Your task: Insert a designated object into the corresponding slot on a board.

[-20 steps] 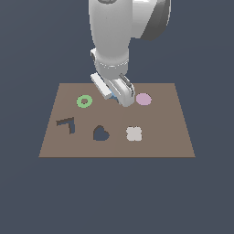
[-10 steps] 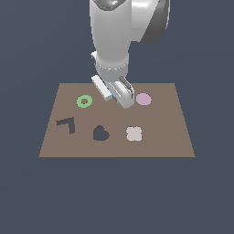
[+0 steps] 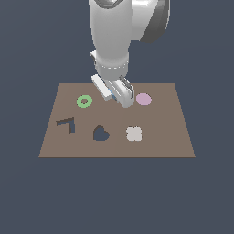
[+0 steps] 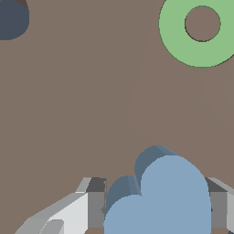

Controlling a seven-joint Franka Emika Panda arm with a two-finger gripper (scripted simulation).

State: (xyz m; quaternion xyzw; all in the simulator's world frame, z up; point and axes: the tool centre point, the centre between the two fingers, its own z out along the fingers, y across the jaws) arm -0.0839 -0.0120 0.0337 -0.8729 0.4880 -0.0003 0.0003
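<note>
While the fingers (image 4: pixel 96 205) grip the light-blue piece (image 4: pixel 160 196), carry it level to the heart-shaped slot (image 3: pixel 101 133). Align its lobes before lowering.

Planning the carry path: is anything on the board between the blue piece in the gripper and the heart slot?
No. In the exterior view, only bare board lies between the blue piece and the heart slot; the wrist view agrees.
</note>
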